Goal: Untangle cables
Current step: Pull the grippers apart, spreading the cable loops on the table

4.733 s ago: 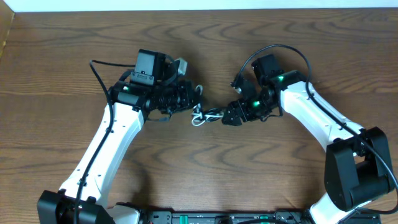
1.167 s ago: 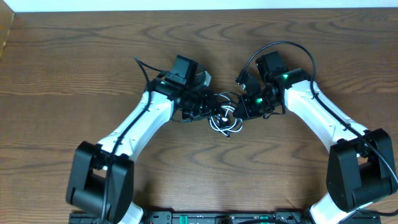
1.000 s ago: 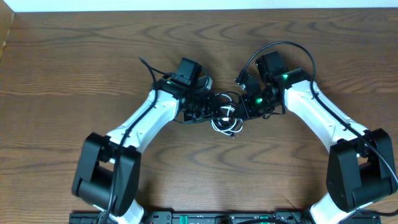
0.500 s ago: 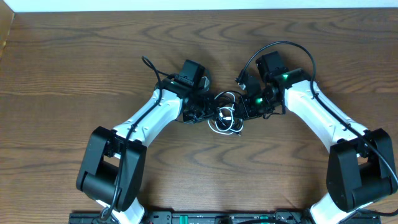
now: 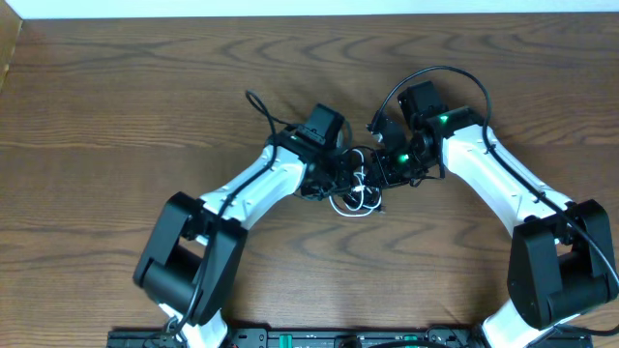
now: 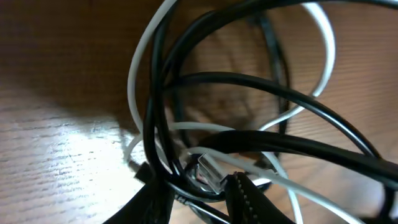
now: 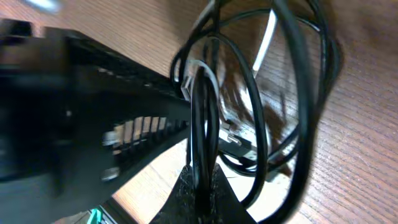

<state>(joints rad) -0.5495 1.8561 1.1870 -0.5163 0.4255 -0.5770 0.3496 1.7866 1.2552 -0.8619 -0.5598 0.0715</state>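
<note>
The cables [image 5: 356, 193], one white and one black, lie in a tangled bundle on the table's middle, between both grippers. My left gripper [image 5: 340, 180] meets the bundle from the left. In the left wrist view its fingertips [image 6: 199, 184] stand a little apart, still open round a silver plug [image 6: 208, 173] and black cable strands [image 6: 249, 81]; white loops [image 6: 140, 68] cross above. My right gripper [image 5: 380, 172] holds the bundle's right side. In the right wrist view its fingertips [image 7: 202, 177] are shut on black cable strands [image 7: 298, 93], with the white cable [image 7: 267, 37] behind.
The wooden table [image 5: 116, 145] spreads out on all sides. A thick black wire [image 5: 426, 72] arcs over the right arm. The left arm's wire [image 5: 259, 104] sticks up behind its wrist. The left gripper's body [image 7: 81, 118] fills the left of the right wrist view.
My left arm has swung right, bringing its gripper closer to the right gripper and bunching the tangle tighter. The right arm has stayed put, but its gripper has shut.
</note>
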